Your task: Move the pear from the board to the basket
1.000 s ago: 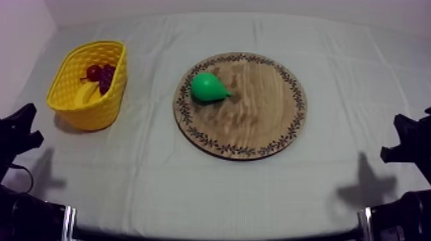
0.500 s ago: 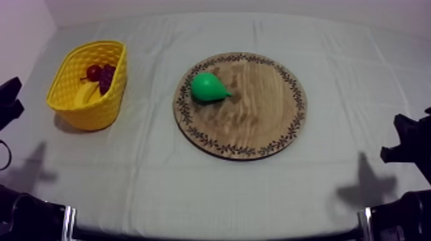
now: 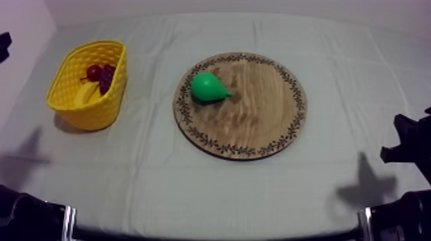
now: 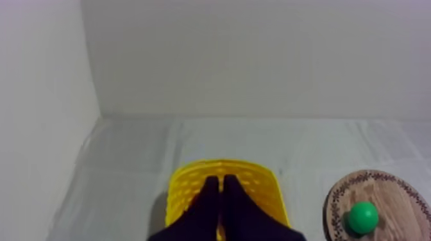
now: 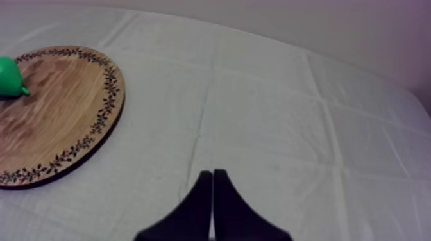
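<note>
The green pear (image 3: 208, 87) lies on its side on the left part of the round wooden board (image 3: 256, 122), stem end pointing right. The yellow basket (image 3: 70, 70) stands at the table's left and holds a small red fruit (image 3: 93, 72), grapes (image 3: 106, 78) and a banana (image 3: 86, 95). My left gripper (image 4: 220, 180) is shut on nothing, its fingers together as a narrow wedge high up to the left of the basket (image 4: 192, 186), with the pear (image 4: 363, 216) farther off on the board (image 4: 397, 192). My right gripper (image 5: 211, 173) is shut too, over bare cloth beside the board (image 5: 64, 109).
The left arm (image 3: 4, 45) shows as a small black shape at the table's far left edge, left of the basket. The right arm (image 3: 409, 144) rests low at the right edge. Wide cloth lies between basket and board.
The left arm has risen higher, staying to the left of the basket. Pear, basket and right arm have stayed put.
</note>
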Controlling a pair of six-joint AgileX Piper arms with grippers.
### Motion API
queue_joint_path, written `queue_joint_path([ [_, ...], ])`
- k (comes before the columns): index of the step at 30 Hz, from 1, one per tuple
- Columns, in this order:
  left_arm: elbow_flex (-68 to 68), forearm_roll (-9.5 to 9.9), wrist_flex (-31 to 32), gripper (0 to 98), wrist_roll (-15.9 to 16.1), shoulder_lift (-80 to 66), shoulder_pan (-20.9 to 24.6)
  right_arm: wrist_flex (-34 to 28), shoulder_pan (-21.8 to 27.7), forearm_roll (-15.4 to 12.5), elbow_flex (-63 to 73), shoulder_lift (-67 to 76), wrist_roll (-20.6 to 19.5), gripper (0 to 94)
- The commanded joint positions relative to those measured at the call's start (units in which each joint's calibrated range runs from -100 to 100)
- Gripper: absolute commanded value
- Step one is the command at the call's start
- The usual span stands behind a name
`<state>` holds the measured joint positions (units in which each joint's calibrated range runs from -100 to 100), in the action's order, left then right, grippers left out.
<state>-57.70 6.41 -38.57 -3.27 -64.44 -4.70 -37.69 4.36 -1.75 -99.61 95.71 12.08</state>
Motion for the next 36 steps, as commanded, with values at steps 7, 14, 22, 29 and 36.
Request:
queue_joint_path([
  [7,18.2,-3.4,-2.6,0.0,4.9,13.8,-1.6,0.0,0.0,0.0,-0.1,0.0,0.0,0.3],
  [14,30.4,-4.28,-5.6,0.0,7.5,24.0,-4.5,0.0,0.0,0.0,-0.1,0.0,0.0,0.3],
  [22,45.3,-4.54,-10.3,0.0,8.4,35.9,-9.2,0.0,0.0,0.0,-0.1,0.0,0.0,0.3],
  [29,60.0,-4.15,-17.1,0.0,8.5,45.9,-13.6,0.0,0.0,0.0,-0.1,0.0,0.0,0.3],
  [36,71.3,-3.14,-22.8,0.0,8.9,55.3,-16.8,0.0,0.0,0.0,-0.1,0.0,0.0,0.3],
])
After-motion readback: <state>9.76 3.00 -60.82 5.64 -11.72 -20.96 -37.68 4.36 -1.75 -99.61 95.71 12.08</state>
